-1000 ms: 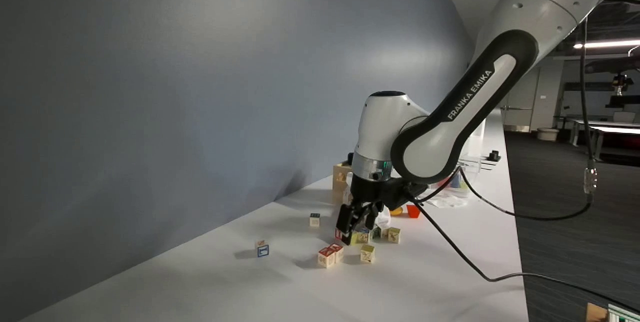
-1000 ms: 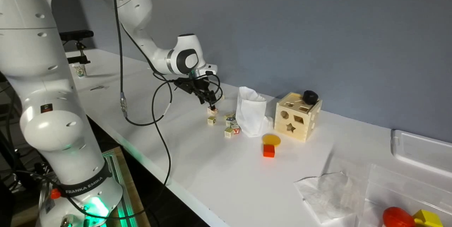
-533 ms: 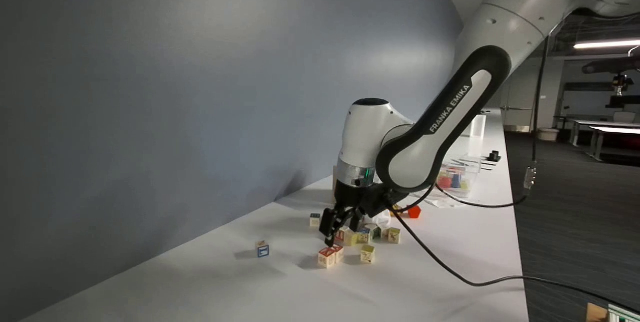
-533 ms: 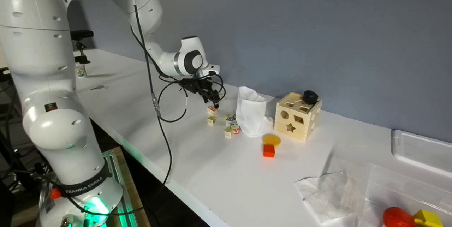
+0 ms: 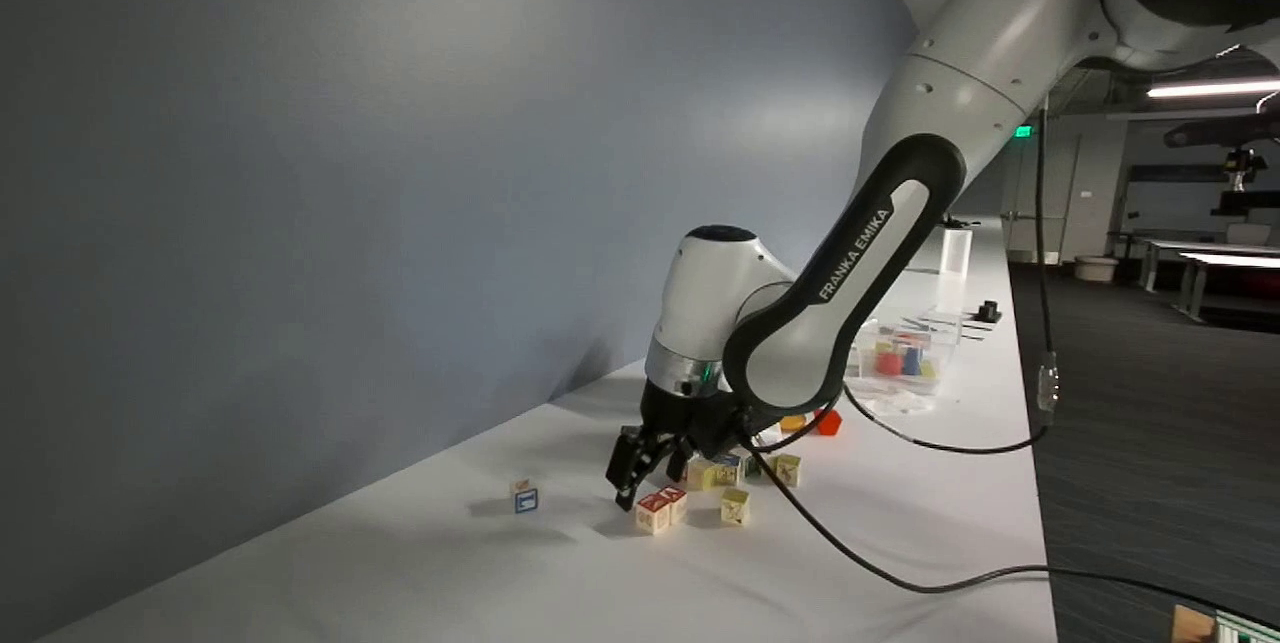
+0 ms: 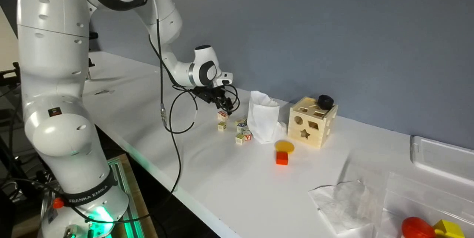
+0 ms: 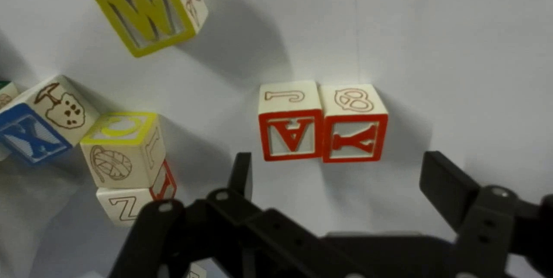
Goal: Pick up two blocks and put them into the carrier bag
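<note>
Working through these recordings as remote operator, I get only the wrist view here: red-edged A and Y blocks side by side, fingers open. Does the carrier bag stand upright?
Observer: Yes, in an exterior view the white carrier bag stands upright.
Operator: What stands next to it?
Observer: A wooden shape sorter.
Operator: Anything else my picture misses?
Observer: In an exterior view, a blue-edged alphabet block sits off by itself.
</note>
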`<state>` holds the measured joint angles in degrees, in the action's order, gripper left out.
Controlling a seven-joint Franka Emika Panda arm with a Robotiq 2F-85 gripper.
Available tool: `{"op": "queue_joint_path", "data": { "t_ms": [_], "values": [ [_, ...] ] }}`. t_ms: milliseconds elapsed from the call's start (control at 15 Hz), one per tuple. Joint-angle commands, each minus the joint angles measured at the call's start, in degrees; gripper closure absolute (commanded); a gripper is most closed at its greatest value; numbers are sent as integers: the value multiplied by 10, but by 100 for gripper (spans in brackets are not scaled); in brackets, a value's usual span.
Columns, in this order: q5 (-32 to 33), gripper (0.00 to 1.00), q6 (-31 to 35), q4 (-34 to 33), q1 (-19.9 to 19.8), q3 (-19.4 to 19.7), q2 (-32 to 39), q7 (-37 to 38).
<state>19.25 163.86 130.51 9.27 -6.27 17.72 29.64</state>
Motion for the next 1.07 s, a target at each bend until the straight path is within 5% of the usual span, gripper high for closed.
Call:
{"op": "queue_joint_path", "data": {
  "t_ms": [0, 333, 400, 800, 867, 1000],
  "values": [
    [5, 0, -2, -25, 9, 6, 23, 13],
    [12, 0, -38, -35, 22, 15, 31, 26],
    [-15, 0, -45, -35, 59, 50, 29, 9],
    [-21, 0, -85, -39, 90, 76, 27, 18],
    [-28, 25, -72, -36, 84, 68, 28, 5],
    [-48, 34, -78, -36, 81, 60, 28, 1]
  ]
}}
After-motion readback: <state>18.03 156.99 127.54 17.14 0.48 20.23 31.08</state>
